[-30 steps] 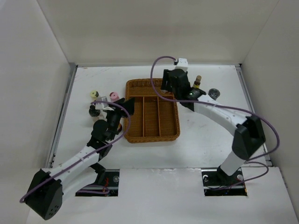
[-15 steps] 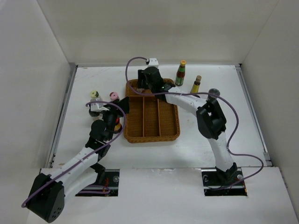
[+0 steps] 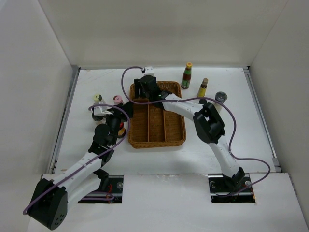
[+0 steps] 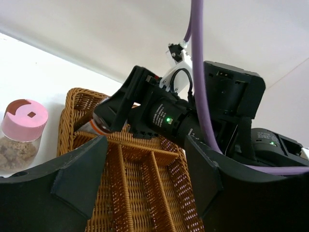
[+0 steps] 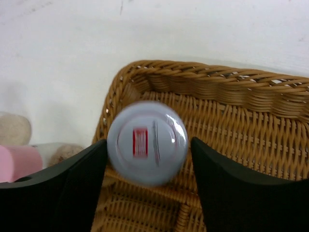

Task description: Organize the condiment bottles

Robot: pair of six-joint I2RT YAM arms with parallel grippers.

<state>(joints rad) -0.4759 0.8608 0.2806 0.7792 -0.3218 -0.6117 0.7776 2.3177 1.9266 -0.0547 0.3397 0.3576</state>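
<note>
My right gripper (image 3: 146, 91) hangs over the far left corner of the wicker tray (image 3: 159, 141). In the right wrist view a white round bottle (image 5: 147, 142) sits blurred between its spread fingers, with a small gap at the right finger. The bottle also shows in the left wrist view (image 4: 99, 123). My left gripper (image 3: 126, 112) is open and empty at the tray's left rim (image 4: 72, 101). A pink-capped jar (image 3: 117, 99) and a yellow-capped one (image 3: 98, 97) stand left of the tray.
A green bottle with a yellow cap (image 3: 186, 75), a brown bottle with a tan cap (image 3: 203, 88) and a grey-capped jar (image 3: 220, 96) stand right of the tray. A dark-capped jar (image 3: 96, 116) and a small red-capped bottle (image 3: 121, 131) stand by my left arm.
My right arm has swung from over the tray's far right corner to the tray's far left corner with the white bottle. The left arm has barely moved.
</note>
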